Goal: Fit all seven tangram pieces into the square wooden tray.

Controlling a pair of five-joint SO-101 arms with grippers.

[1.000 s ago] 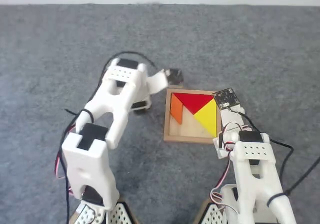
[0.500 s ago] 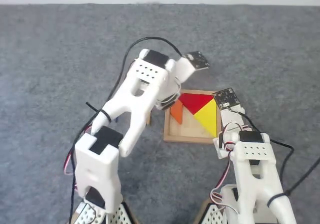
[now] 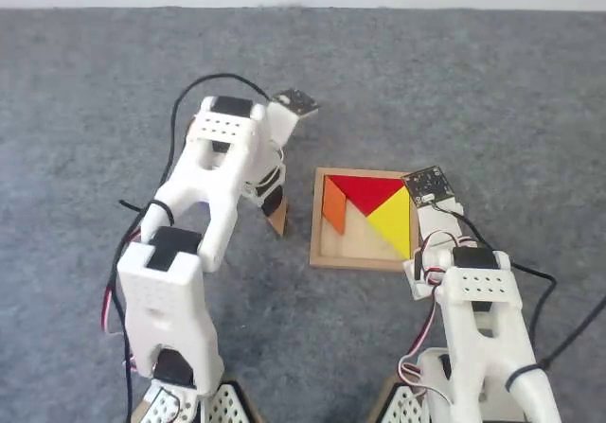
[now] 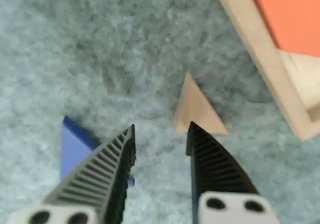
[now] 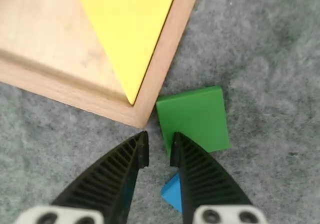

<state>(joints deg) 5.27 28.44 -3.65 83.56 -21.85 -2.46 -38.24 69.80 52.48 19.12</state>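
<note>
— Where's the tray, and what's in it?

— The wooden tray (image 3: 323,253) sits mid-bench (image 3: 492,82). Inside it, the red triangle (image 3: 365,189) is at 12 o'clock, the yellow triangle (image 3: 393,222) at 3 and the orange piece (image 3: 333,205) at 9. The floor around 6 to 7 is bare.

— And the loose pieces?

— A tan triangle (image 4: 196,108) lies just off the tray's 9 o'clock edge, not touching it. The left pincer (image 4: 161,134) hangs over it, jaws spread and empty, with a blue piece (image 4: 75,144) beside it. The right pincer (image 5: 159,151) is barely parted and pinches nothing. It hangs over the green square (image 5: 192,119) near the tray's 5 o'clock corner, with a second blue piece (image 5: 172,191) close by.

— How will they handle?

— I'd guess light, stiff, thin wood with painted faces that are likely slick. They lie flat on fuzzy covering, so little edge is exposed. I'd pinch across two straight sides near the middle. A grip at a corner would probably let the piece swivel.
</note>
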